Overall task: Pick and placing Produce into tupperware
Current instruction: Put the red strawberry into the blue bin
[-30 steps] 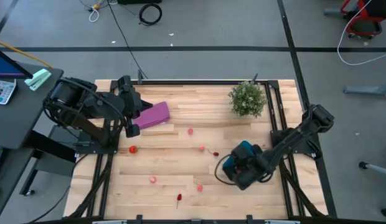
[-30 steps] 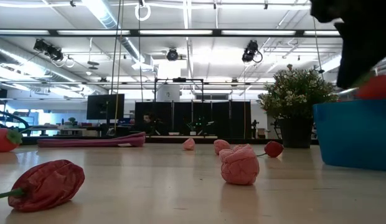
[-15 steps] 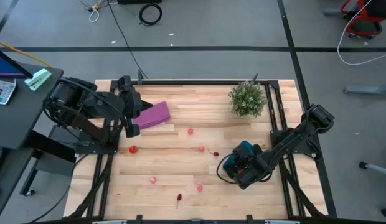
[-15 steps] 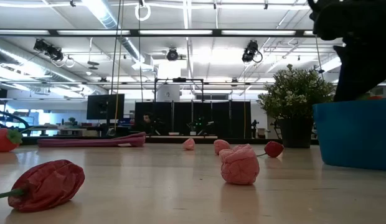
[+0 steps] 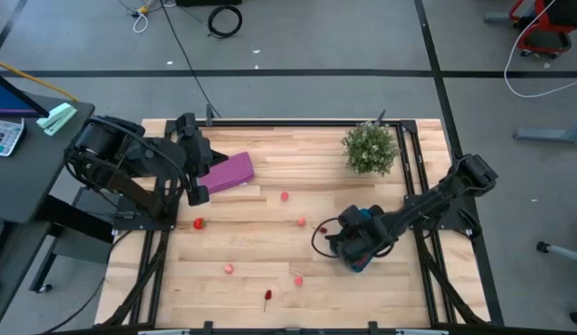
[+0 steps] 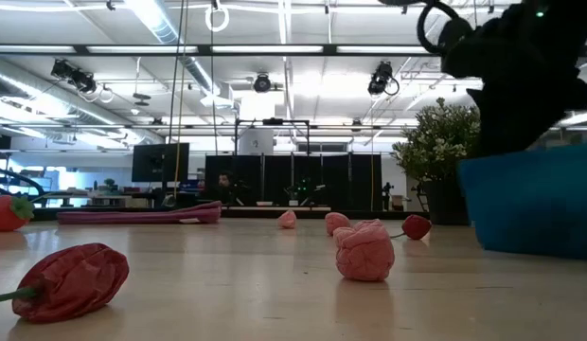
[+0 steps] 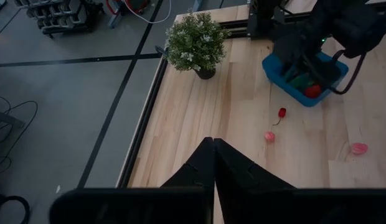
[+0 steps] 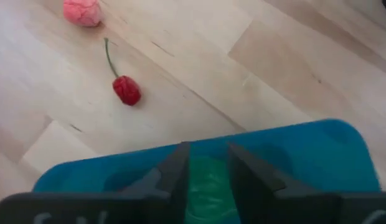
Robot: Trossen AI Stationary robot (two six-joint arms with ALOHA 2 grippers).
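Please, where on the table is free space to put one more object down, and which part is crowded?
Free: the bare wood between the purple flat object and the potted plant, and the front left corner. Crowded: around the blue container, where the right claw hovers, with a cherry close by.

Probably a lab: ceiling strip lights [image 6: 275,49], cabled grey floor [image 5: 298,56].

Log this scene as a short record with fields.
surface: wooden table
container: blue tub, holding a red piece and a green piece
right pincer: open, above the tub
left pincer: shut, empty, by the purple pad
loose produce: cherry, pink pieces, red pepper
other: potted plant
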